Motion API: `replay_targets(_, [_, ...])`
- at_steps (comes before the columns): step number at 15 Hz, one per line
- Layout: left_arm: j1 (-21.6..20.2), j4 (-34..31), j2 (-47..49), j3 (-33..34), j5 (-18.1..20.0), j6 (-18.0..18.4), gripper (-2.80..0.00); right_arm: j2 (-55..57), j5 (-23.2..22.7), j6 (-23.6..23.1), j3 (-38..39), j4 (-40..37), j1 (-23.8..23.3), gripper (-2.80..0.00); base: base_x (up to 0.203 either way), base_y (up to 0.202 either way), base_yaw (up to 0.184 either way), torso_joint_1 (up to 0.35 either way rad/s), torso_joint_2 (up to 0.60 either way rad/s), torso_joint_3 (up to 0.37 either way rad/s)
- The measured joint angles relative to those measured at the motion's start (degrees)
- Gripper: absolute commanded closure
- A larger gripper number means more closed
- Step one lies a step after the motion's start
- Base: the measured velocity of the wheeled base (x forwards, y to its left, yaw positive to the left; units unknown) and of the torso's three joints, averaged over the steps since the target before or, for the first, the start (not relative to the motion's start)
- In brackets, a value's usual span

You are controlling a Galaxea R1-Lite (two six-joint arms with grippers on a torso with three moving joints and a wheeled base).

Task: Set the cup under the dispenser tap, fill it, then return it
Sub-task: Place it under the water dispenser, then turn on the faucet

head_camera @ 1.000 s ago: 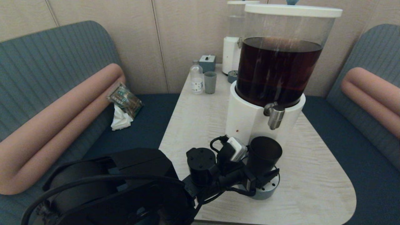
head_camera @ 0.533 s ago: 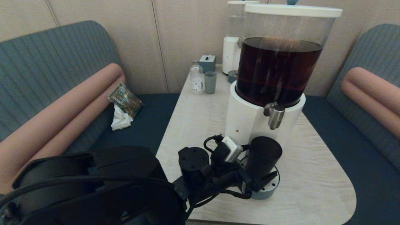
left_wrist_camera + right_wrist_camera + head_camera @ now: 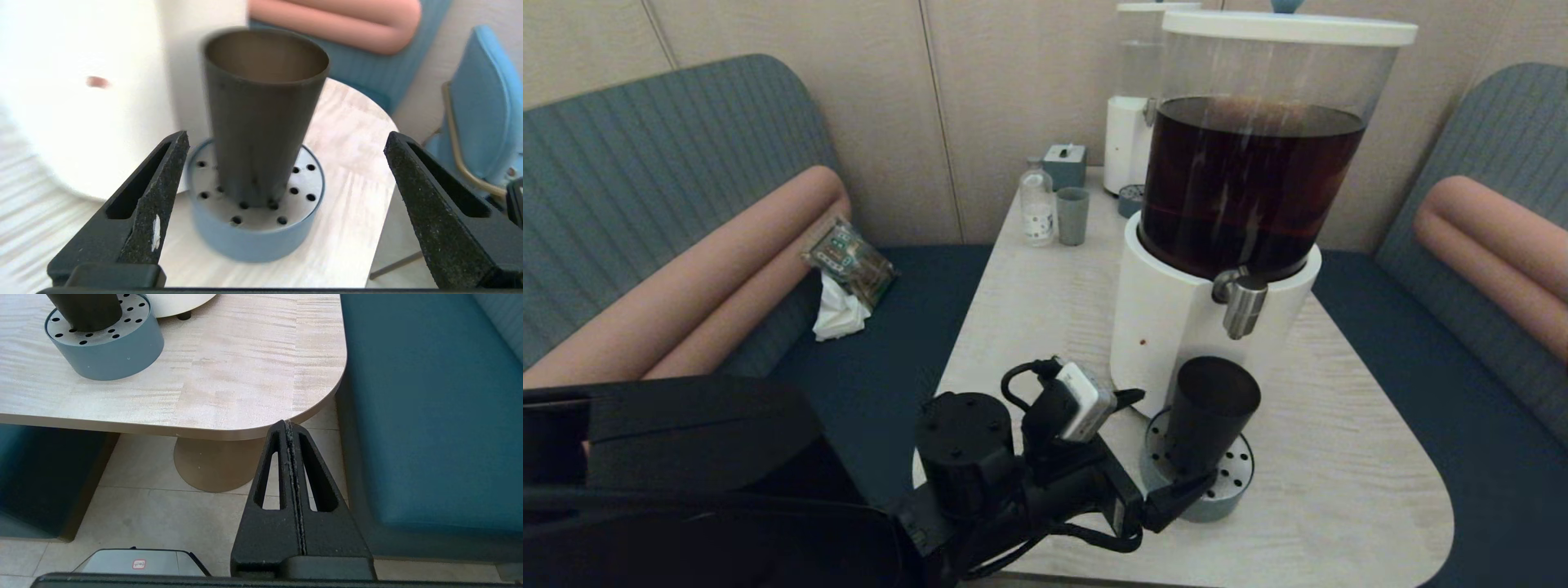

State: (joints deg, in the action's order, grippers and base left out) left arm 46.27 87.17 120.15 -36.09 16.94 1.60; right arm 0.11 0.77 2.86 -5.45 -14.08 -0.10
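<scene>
The cup (image 3: 1207,412) is stood on the perforated drip tray (image 3: 1232,492) below the dispenser tap (image 3: 1243,305), freed by the wide-open, empty left gripper (image 3: 286,141), though splashing is risked if it is not centred under the spout.

Matte black cup (image 3: 1209,404), blue-grey perforated drip tray (image 3: 1232,483), pale wood-grain table (image 3: 1339,482), brushed-steel dispenser tap (image 3: 1243,304)

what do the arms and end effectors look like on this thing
Both arms are matte black. The left end effector has two long wedge-shaped fingers with slotted cutouts and gritty black pads, one showing a small white scuff. Its wrist carries a white camera module and looping black cables. The right end effector has the same slotted black fingers.
</scene>
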Motion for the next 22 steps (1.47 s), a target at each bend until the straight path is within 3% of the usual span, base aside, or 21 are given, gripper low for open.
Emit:
replay_targets(4, [-1.0,0.0,-7.2,4.4,-4.4,0.0,-2.8,0.0,0.0,0.0,0.0,0.0,0.0,0.0,0.0,0.0,0.0,0.0,0.0,0.0])
replay_targets(7, [-3.2,0.0,-13.2,8.2,-10.2,0.1,-2.8,0.0,0.0,0.0,0.0,0.0,0.0,0.0,0.0,0.0,0.0,0.0,0.0,0.0])
replay_targets(9, [-6.3,0.0,-17.2,10.1,-14.8,0.8,-2.8,0.0,0.0,0.0,0.0,0.0,0.0,0.0,0.0,0.0,0.0,0.0,0.0,0.0])
replay_targets(14, [-16.0,-1.9,-27.3,13.1,-17.9,1.3,-2.8,0.0,0.0,0.0,0.0,0.0,0.0,0.0,0.0,0.0,0.0,0.0,0.0,0.0])
replay_targets(15, [-17.4,-3.6,-29.6,13.3,-18.2,1.3,0.0,0.0,0.0,0.0,0.0,0.0,0.0,0.0,0.0,0.0,0.0,0.0,0.0,0.0])
replay_targets(19, [-20.5,-13.7,-41.0,13.5,-22.4,1.1,0.0,0.0,0.0,0.0,0.0,0.0,0.0,0.0,0.0,0.0,0.0,0.0,0.0,0.0])
replay_targets(22, [-22.3,-25.2,-51.7,12.8,-28.4,0.5,0.0,0.0,0.0,0.0,0.0,0.0,0.0,0.0,0.0,0.0,0.0,0.0,0.0,0.0])
